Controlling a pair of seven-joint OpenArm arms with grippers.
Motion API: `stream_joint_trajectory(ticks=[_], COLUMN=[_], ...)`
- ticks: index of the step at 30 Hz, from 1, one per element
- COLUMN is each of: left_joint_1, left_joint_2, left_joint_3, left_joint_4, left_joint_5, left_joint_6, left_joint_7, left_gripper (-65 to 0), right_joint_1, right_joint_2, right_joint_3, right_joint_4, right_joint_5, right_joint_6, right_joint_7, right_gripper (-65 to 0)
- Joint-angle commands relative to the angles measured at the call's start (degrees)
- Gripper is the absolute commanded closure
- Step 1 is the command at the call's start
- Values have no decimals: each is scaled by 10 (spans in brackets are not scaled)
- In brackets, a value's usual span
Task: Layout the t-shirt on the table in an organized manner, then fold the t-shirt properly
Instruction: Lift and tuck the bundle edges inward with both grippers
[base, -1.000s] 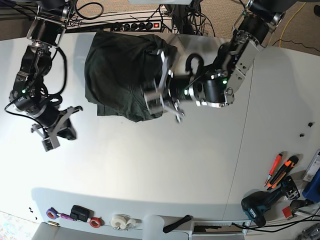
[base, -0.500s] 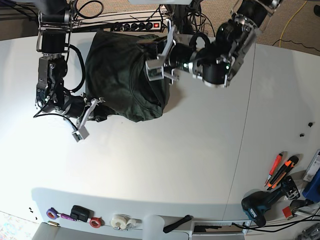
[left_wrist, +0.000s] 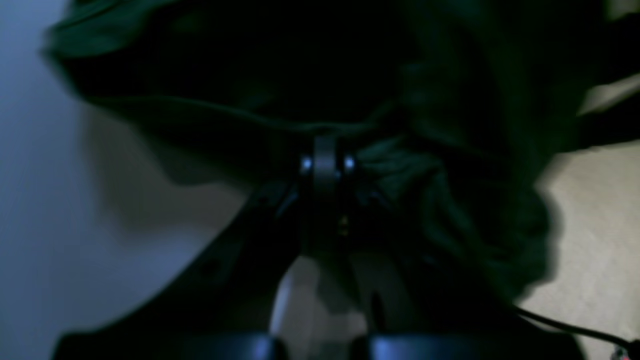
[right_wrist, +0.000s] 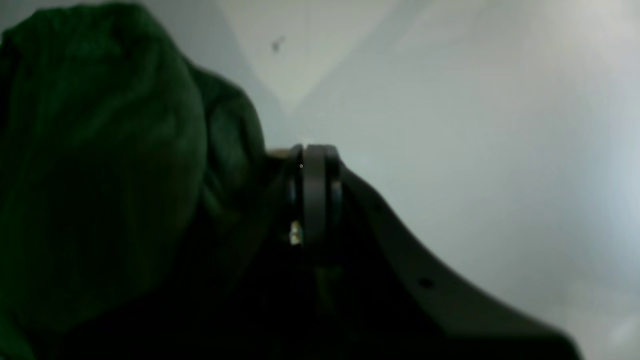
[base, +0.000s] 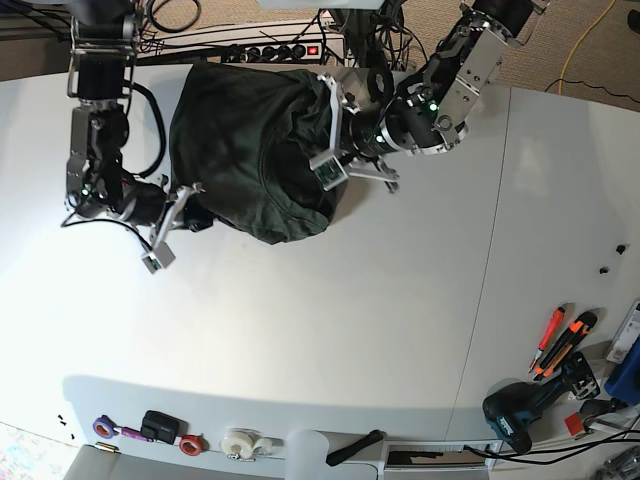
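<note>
The dark green t-shirt (base: 245, 150) lies crumpled in a heap at the back of the white table (base: 350, 320). My left gripper (base: 328, 150) is shut at the heap's right edge. In the left wrist view its fingertips (left_wrist: 327, 162) press against a hem of the t-shirt (left_wrist: 450, 100); no fabric shows between them. My right gripper (base: 172, 222) is shut at the heap's lower left edge. In the right wrist view the right gripper (right_wrist: 312, 165) stands over bare table (right_wrist: 450, 125), with the t-shirt (right_wrist: 100, 150) just to its left and nothing between its fingers.
A power strip (base: 285, 50) and cables lie behind the table's back edge. A drill (base: 520, 415), orange cutters (base: 560, 340) and a blue box sit at the front right. Tape rolls (base: 240, 442) and small items line the front edge. A seam (base: 485, 290) runs down the right side.
The left gripper moved from the shirt's lower right corner to its right edge. The right gripper swung from open table at the left up against the shirt's lower left edge.
</note>
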Motion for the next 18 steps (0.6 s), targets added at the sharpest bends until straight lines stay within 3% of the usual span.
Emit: stream_joint_trajectory(ticks=[1, 4, 9, 13, 16, 18], left_joint_1=[-6, -7, -13, -28, -52, -71], left_joint_2=[2, 2, 2, 1, 0, 0], left_joint_3=[-2, -2, -2, -2, -2, -2], left_joint_4=[9, 8, 7, -5, -10, -10], left_joint_5=[7, 23, 44, 111, 110, 68], left_joint_6=[13, 41, 49, 118, 146, 139], left_joint_7=[-21, -44, -47, -50, -68, -79], left_gripper=[0, 0, 0, 0, 0, 0], right_joint_1=[-13, -37, -63, -68, -67, -67], right_joint_2=[10, 10, 10, 10, 9, 8], right_joint_3=[2, 17, 57, 108, 157, 189], right_joint_4=[-1, -1, -1, -1, -1, -1], right_joint_5=[-43, -38, -16, 6, 37, 60], right_joint_6=[0, 0, 0, 0, 0, 0], right_joint_7=[-45, -44, -45, -47, -30, -15], right_gripper=[0, 0, 0, 0, 0, 0])
